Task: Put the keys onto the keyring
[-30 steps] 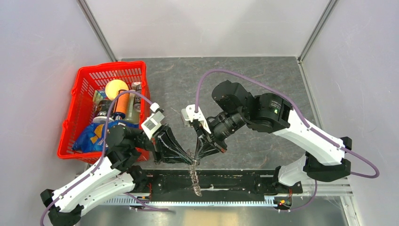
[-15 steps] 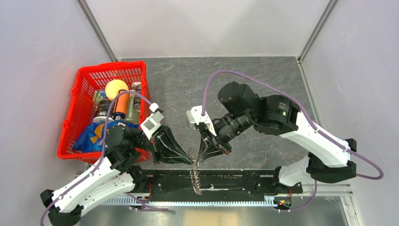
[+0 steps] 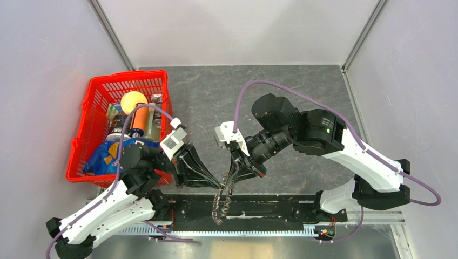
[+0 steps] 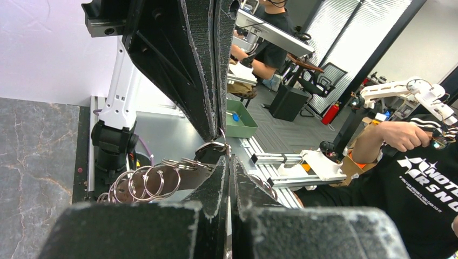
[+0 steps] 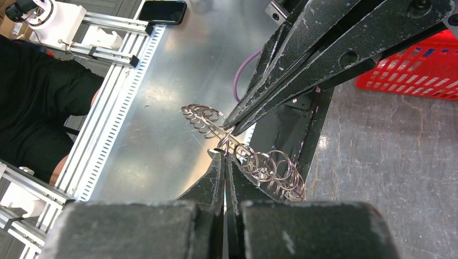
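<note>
The left pincer (image 4: 225, 162) and the right pincer (image 5: 224, 159) meet tip to tip in the air over the near edge of the counter (image 3: 216, 91). Each has its 2 fingers pressed together on the keyring (image 5: 273, 167). Here the keyring looks like a long string of linked silver rings. It sags below the tips in a loose loop, over the black base rail rather than on the stone surface. I cannot make out the small dark key in any view. It may be hidden between the tips, or it may not be there.

The main risk is the thin grip. Both pincers hold only wire, at points almost touching. If either one twists or pulls away, the metal could slip out and the whole string would swing or drop towards the rail. The hanging loop could also snag on a finger. With the tips this crowded, a small misalignment would knock one pincer against the other.
</note>
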Robot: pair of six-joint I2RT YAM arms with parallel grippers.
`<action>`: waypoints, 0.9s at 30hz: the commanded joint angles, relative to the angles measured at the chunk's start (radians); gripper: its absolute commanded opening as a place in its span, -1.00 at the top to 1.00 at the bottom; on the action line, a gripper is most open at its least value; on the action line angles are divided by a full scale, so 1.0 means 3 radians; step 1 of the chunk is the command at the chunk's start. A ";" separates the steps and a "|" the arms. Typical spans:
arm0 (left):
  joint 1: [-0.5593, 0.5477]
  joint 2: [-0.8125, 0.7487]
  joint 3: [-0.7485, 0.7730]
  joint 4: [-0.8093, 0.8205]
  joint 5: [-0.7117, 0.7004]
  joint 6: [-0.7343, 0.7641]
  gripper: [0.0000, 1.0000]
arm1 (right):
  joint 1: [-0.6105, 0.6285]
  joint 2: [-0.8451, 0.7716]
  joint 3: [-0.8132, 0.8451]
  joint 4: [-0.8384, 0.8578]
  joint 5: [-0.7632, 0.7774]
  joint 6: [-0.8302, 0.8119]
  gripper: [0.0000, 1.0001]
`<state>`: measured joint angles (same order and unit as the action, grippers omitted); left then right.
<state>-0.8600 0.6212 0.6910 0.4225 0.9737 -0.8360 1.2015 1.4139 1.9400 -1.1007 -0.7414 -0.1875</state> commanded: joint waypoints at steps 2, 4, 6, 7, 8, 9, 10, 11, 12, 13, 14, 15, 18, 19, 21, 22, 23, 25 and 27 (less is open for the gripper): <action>-0.0011 -0.0038 0.0052 0.0143 -0.0029 -0.0102 0.96 | 0.0024 0.0020 0.0182 0.0180 -0.0024 -0.0045 1.00; -0.0007 -0.0036 0.0050 0.0146 -0.0028 -0.0102 0.96 | 0.0022 0.0036 0.0209 0.0182 -0.0024 -0.0045 1.00; -0.0011 -0.0036 0.0049 0.0150 -0.0029 -0.0103 0.96 | 0.0024 0.0055 0.0235 0.0182 -0.0021 -0.0042 1.00; -0.0012 -0.0033 0.0049 0.0152 -0.0029 -0.0105 0.96 | 0.0024 0.0062 0.0245 0.0182 -0.0019 -0.0045 1.00; -0.0012 -0.0036 0.0049 0.0157 -0.0026 -0.0107 0.96 | 0.0027 0.0070 0.0253 0.0177 -0.0023 -0.0045 1.00; -0.0012 -0.0036 0.0049 0.0158 -0.0029 -0.0107 0.96 | 0.0029 0.0072 0.0262 0.0178 -0.0029 -0.0045 1.00; -0.0012 -0.0033 0.0047 0.0157 -0.0029 -0.0107 0.96 | 0.0029 0.0073 0.0262 0.0180 -0.0034 -0.0045 1.00; -0.0012 -0.0039 0.0044 0.0161 -0.0029 -0.0107 0.96 | 0.0027 0.0068 0.0262 0.0177 -0.0034 -0.0045 1.00; -0.0012 -0.0040 0.0045 0.0159 -0.0029 -0.0107 0.96 | 0.0027 0.0065 0.0257 0.0180 -0.0034 -0.0050 1.00; -0.0012 -0.0039 0.0042 0.0160 -0.0029 -0.0107 0.95 | 0.0029 0.0059 0.0252 0.0178 -0.0034 -0.0050 1.00; -0.0011 -0.0040 0.0040 0.0160 -0.0029 -0.0110 0.96 | 0.0029 0.0059 0.0252 0.0178 -0.0044 -0.0049 1.00; -0.0012 -0.0041 0.0038 0.0158 -0.0029 -0.0109 0.96 | 0.0033 0.0054 0.0247 0.0179 -0.0053 -0.0050 1.00; -0.0012 -0.0046 0.0033 0.0159 -0.0049 -0.0107 0.96 | 0.0039 0.0039 0.0233 0.0157 -0.0070 -0.0069 1.00; -0.0012 -0.0044 0.0035 0.0158 -0.0054 -0.0107 0.96 | 0.0042 0.0033 0.0225 0.0142 -0.0073 -0.0077 1.00; -0.0012 -0.0055 0.0038 0.0159 -0.0065 -0.0107 0.96 | 0.0055 0.0017 0.0195 0.0105 -0.0044 -0.0096 1.00; -0.0012 -0.0058 0.0038 0.0161 -0.0068 -0.0107 0.96 | 0.0055 0.0003 0.0173 0.0103 -0.0032 -0.0096 1.00; -0.0012 -0.0060 0.0038 0.0160 -0.0075 -0.0107 0.96 | 0.0060 -0.0013 0.0143 0.0100 -0.0029 -0.0104 1.00; -0.0012 -0.0063 0.0038 0.0159 -0.0085 -0.0107 0.96 | 0.0068 -0.0046 0.0093 0.0101 -0.0029 -0.0111 1.00; -0.0012 -0.0057 0.0039 0.0159 -0.0098 -0.0107 0.95 | 0.0075 -0.0072 0.0045 0.0103 -0.0019 -0.0116 1.00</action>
<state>-0.8600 0.6109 0.6910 0.4252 0.9733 -0.8387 1.2102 1.4303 1.9697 -1.0843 -0.7422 -0.2035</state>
